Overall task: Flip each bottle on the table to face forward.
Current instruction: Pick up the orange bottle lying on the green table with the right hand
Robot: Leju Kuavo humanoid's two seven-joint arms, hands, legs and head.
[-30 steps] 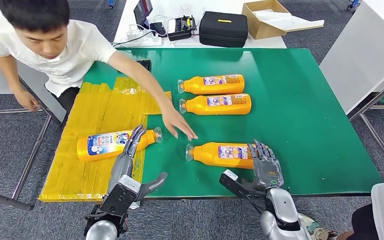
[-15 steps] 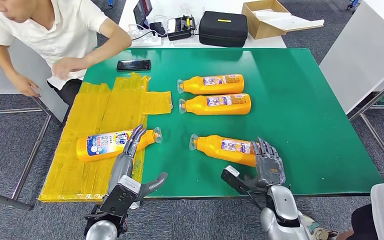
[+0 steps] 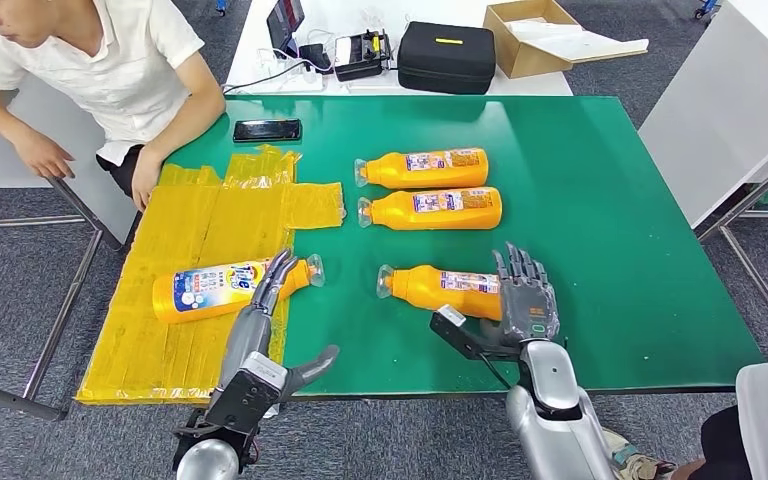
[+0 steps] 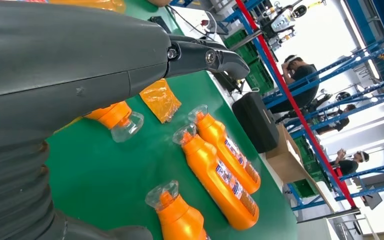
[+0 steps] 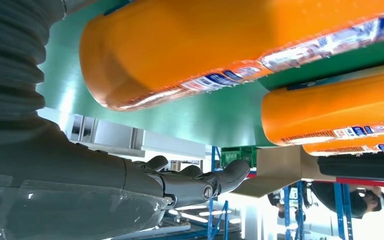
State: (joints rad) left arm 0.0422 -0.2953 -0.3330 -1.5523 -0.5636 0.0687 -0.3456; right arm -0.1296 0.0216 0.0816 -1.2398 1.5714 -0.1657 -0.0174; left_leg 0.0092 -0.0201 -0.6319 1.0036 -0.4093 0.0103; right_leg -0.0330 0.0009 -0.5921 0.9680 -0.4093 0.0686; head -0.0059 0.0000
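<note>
Table: green top (image 3: 600, 200), with a patch of yellow sheets (image 3: 200, 250) over its 9 o'clock side.
Far bottles: two orange bottles (image 3: 425, 168) (image 3: 432, 208) lie side by side at 12 o'clock, caps toward 9 o'clock, small-print labels up.
Near bottle: a third bottle (image 3: 440, 291) lies at 5 o'clock on the green, cap toward 9 o'clock, slightly tilted.
Left bottle: a fourth (image 3: 210, 289) lies on the sheets at 8 o'clock, blue-and-white front label up, cap toward 3 o'clock.
Right hand: right hand (image 3: 525, 305) sits at the near bottle's base end, fingers stretched over it, thumb spread aside; whether it grips, I cannot tell.
Left hand: left hand (image 3: 265, 300) reaches over the left bottle's neck end, fingers straight and apart, grasping nothing.
Person: a person (image 3: 90, 60) in a white shirt sits at 10 o'clock, one hand on the table edge.
Phone: black phone (image 3: 267, 130) at 11 o'clock.
Behind: black case (image 3: 447, 58) and cardboard box (image 3: 535, 35) on a white table.
</note>
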